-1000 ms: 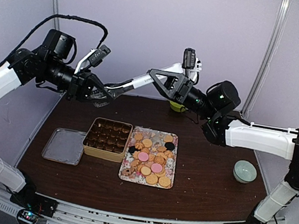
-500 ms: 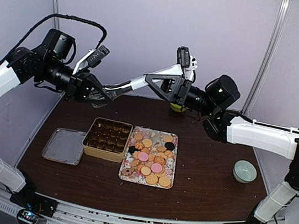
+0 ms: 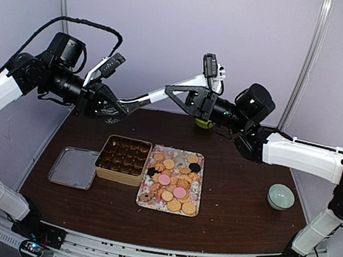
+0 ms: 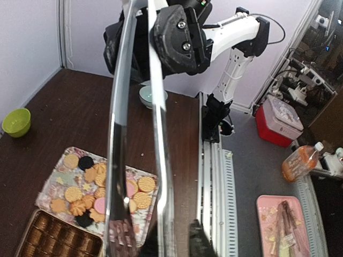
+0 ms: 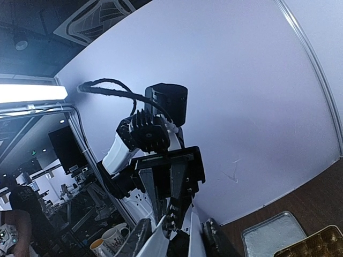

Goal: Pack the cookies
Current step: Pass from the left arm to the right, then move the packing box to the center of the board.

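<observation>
Spanning the gap between the two raised arms, a pair of metal tongs (image 3: 160,92) hangs high above the worktop (image 3: 242,170). The left gripper (image 3: 118,104) is opening its jaws around the tongs' lower end. The right gripper (image 3: 175,92) has its jaws to either side of the upper end, but whether they press on the metal I cannot tell. Below, the cookies (image 3: 174,180) lie crowded on a flowered tray (image 3: 176,151) at the middle of the worktop; most are golden-tan, with a few pink and a few black. Touching the tray at its 9 o'clock stands a gold tin (image 3: 122,159) filled with brown paper cups (image 4: 59,241). The tin's flat lid (image 3: 74,167) lies just beyond, again at 9 o'clock. A pale bowl (image 3: 281,196) sits well apart at the tray's 3 o'clock. A green bowl (image 4: 16,122) sits at 12 o'clock, partly hidden by the right arm in the top view.
</observation>
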### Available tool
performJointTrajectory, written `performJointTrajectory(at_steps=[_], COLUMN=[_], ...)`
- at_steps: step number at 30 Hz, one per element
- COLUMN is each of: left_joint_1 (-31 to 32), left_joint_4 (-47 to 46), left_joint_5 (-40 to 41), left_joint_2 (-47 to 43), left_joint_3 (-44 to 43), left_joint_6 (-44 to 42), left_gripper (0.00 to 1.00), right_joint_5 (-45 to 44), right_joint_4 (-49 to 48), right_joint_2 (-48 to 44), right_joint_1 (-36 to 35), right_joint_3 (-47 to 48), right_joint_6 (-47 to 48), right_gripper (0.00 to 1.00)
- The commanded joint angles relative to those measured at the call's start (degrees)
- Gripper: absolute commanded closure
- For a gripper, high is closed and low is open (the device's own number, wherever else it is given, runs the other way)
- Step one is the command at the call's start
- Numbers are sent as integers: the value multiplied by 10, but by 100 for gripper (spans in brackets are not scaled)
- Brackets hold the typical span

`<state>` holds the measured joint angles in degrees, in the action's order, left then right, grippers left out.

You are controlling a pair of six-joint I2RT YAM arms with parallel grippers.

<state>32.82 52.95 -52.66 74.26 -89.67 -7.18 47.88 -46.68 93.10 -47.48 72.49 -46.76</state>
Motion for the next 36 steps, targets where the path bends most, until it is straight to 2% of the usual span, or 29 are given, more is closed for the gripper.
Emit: performJointTrajectory(at_steps=[1,4,6,10,13,17,20,23,30,36], left_joint_1=[0,-2,-3,-14,-39,-91,-156,-232,-366,-397], left_joint_4=[24,52,74,100,111,170,239,258,220,135], left_joint_5=[46,107,136,190,233,313,321,356,373,403], left_joint_2=[2,8,10,3,-4,12,38,57,51,-7], left_joint_3=[-29,-44,-49,-42,-33,-45,-55,-45,5,110], left_joint_6=[-56,-78,-93,-118,-122,-170,-211,-216,-210,-222], left_gripper=[65,31,19,10,3,2,2,2,2,2], right_joint_5=[-10,-32,-42,-62,-99,-180,-226,-257,-346,-435], right_joint_4=[40,73,94,158,263,373,403,420,423,381], right_joint_2=[-47,-66,-79,-104,-127,-157,-176,-189,-194,-173], right_joint_1=[-1,3,9,14,15,14,15,14,-20,-64], right_joint_3=[-8,-21,-32,-45,-50,-66,-93,-121,-175,-207], right_joint_6=[38,67,87,137,206,286,315,329,351,359], right_gripper=[76,77,78,79,79,78,78,78,79,79])
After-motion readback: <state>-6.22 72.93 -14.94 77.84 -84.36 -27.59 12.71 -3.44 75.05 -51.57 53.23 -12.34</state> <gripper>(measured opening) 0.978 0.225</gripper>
